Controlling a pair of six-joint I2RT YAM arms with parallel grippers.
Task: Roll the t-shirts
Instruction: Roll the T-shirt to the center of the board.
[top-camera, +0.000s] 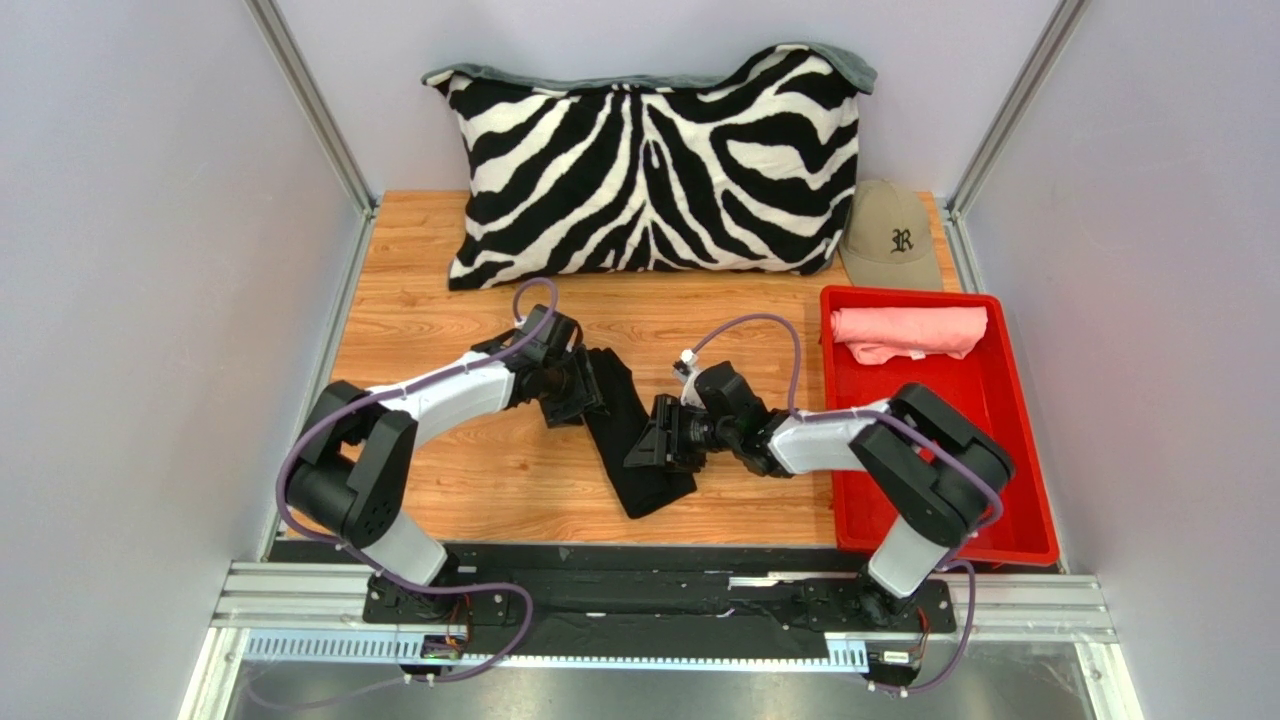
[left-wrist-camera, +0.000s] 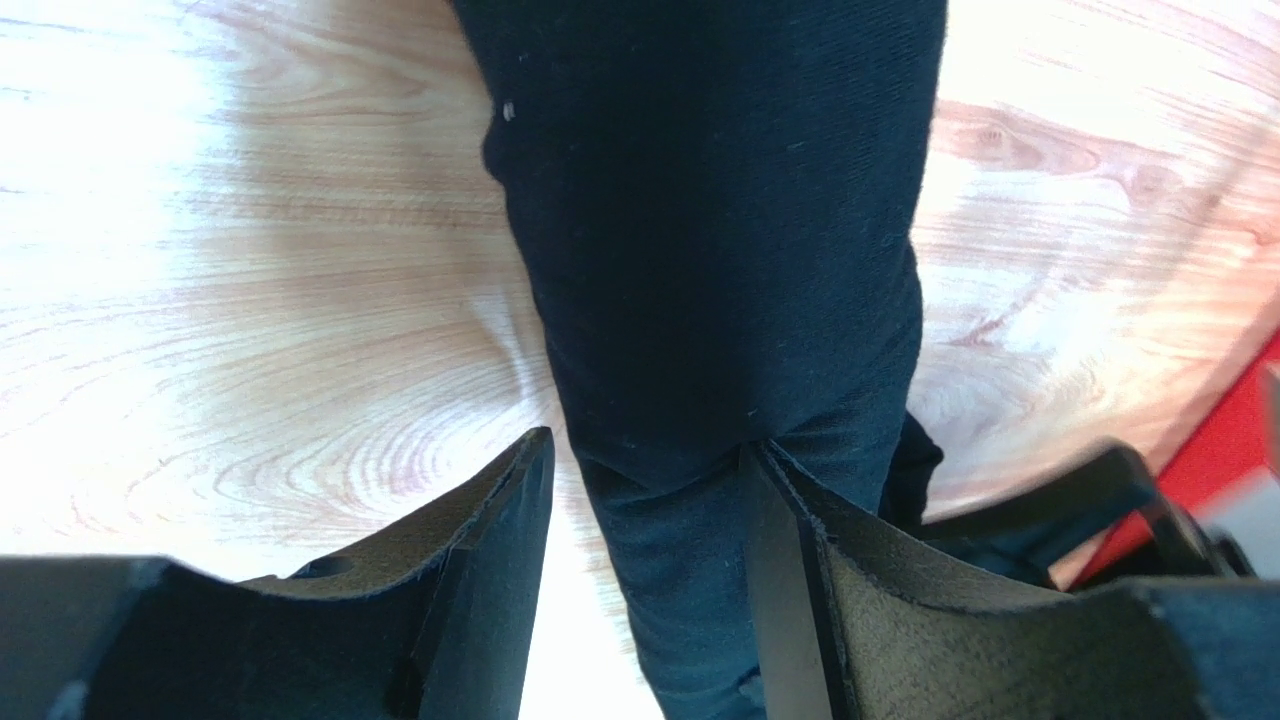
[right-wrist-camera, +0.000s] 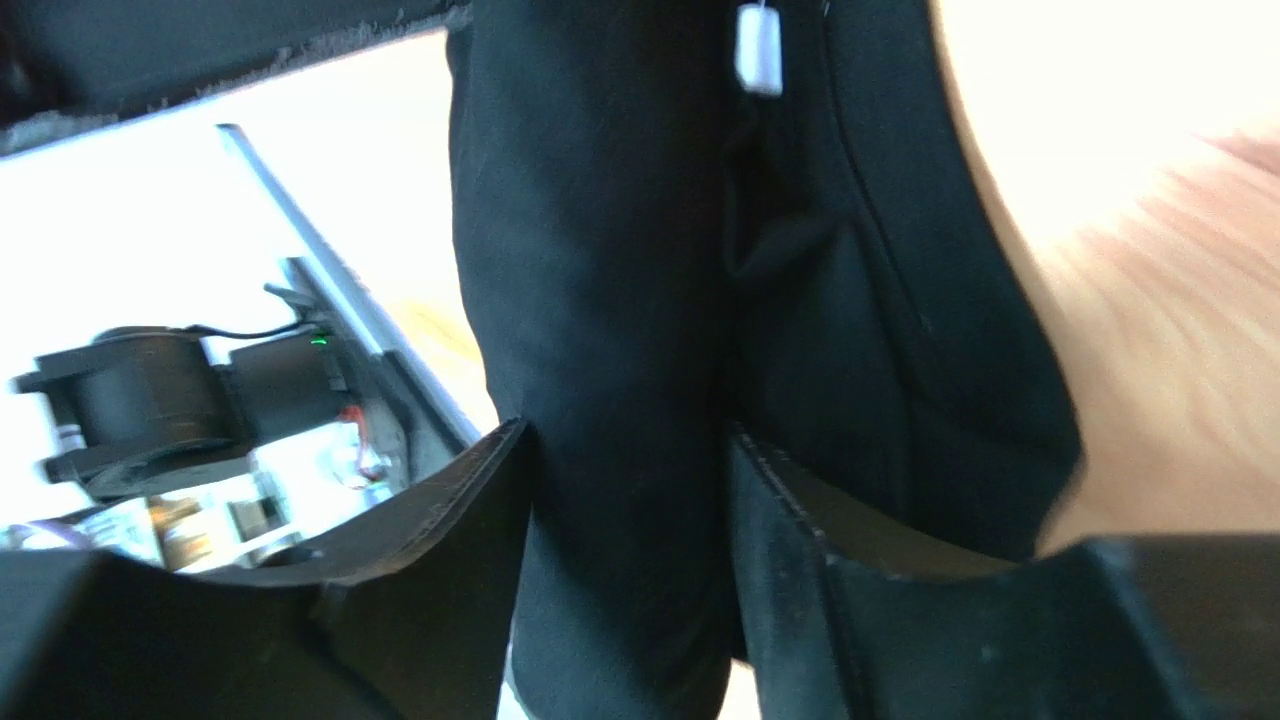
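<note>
The black t-shirt (top-camera: 649, 488) lies on the wooden table as a long narrow folded strip, running from the middle toward the near edge. My left gripper (top-camera: 579, 393) is at its far end. In the left wrist view the gripper (left-wrist-camera: 646, 443) is open and straddles the black cloth (left-wrist-camera: 706, 225), which touches the right finger only. My right gripper (top-camera: 661, 446) is at the strip's near part. In the right wrist view it (right-wrist-camera: 624, 435) is shut on a thick fold of the black t-shirt (right-wrist-camera: 601, 225). The salmon pink t-shirt (top-camera: 909, 330) lies rolled in the red tray (top-camera: 902, 294).
The zebra-striped pillow (top-camera: 654, 165) leans against the back wall. A tan baseball cap (top-camera: 890, 237) sits behind the tray. The red tray fills the table's right side; its corner shows in the left wrist view (left-wrist-camera: 1225, 450). Grey walls enclose both sides.
</note>
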